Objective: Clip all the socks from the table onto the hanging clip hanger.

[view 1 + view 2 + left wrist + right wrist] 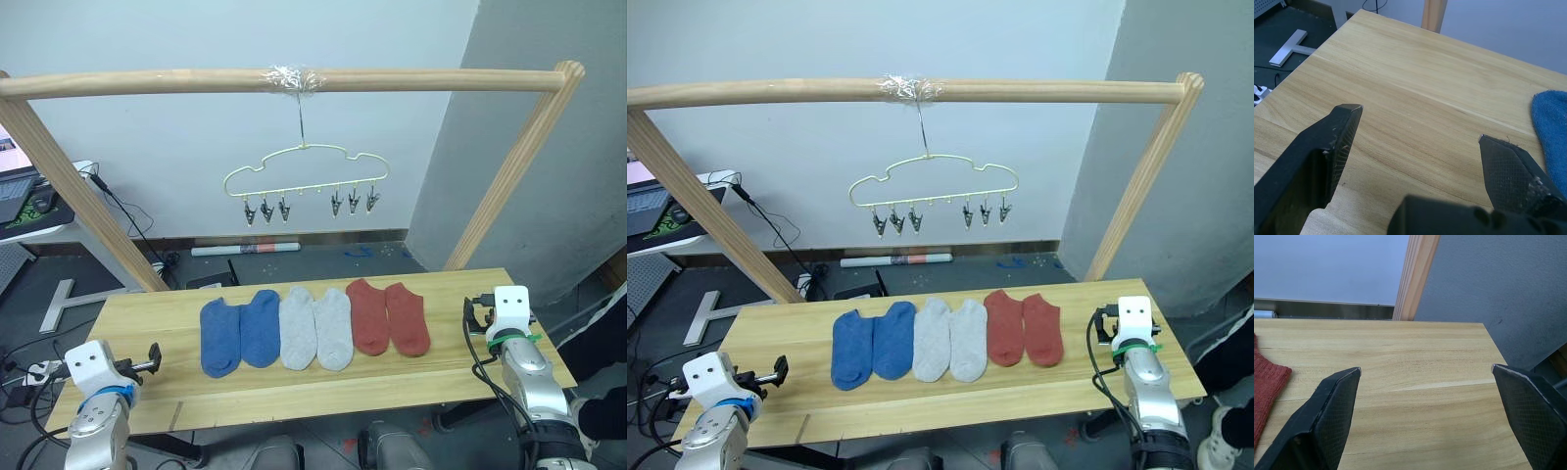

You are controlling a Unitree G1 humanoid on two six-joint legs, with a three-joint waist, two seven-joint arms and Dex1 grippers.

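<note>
Six socks point(313, 329) lie in colour pairs on desk point(147, 313), easy picking; clip hanger point(306, 183) hangs above; left hand point(1420, 142), right hand point(1425, 382) released, empty, flanking row.

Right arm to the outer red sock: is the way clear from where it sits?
Probably yes. The right hand is open over bare table, and nothing lies between it and the outer red sock.
</note>
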